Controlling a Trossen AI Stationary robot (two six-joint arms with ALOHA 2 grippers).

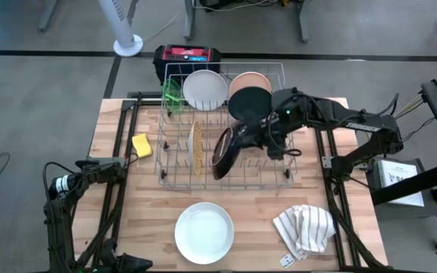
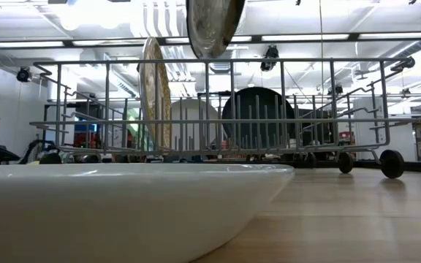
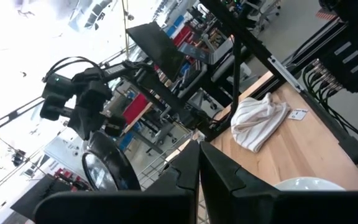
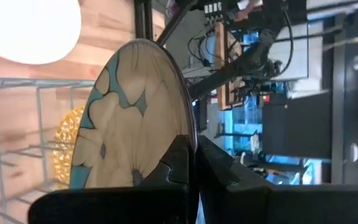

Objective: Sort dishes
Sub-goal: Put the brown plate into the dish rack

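The right gripper (image 1: 237, 142) pinches the rim of a brown plate (image 1: 223, 154) above the wire dish rack (image 1: 279, 179), so it should lower it slowly, straight between two prongs, while the closed left gripper (image 1: 89, 164) waits.

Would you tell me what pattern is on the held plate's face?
Tan floral shapes on teal, seen best in the right wrist view: plate.

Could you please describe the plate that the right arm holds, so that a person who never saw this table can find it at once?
Start at the wire dish rack in the middle of the wooden table. Above its centre, the right gripper has its jaws shut on the rim of a dark-edged plate held on edge. Unlike the racked dishes, its face bears a tan and teal flower pattern.
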